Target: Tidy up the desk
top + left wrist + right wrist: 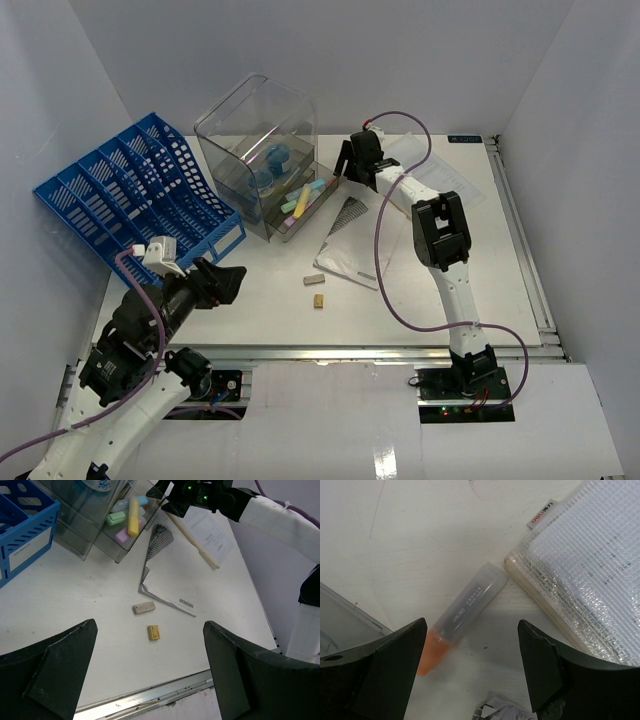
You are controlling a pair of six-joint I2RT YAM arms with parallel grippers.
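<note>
Top external: I count four highlighters point(303, 200) in the clear bin point(250, 110) and two small blocks point(313, 279) on the desk point(480, 290). My left gripper point(235, 282) and right gripper point(472, 624) gape wide, holding nothing.

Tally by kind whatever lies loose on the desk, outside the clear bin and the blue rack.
Small tan blocks: 2
Orange highlighter: 1
Booklet with curled cover: 1
Mesh document pouch: 1
Total: 5

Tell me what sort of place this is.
Probably a lab test cell staged as an office: white desk boxed in by plain panels, a blue file rack, a clear bin of highlighters.
</note>
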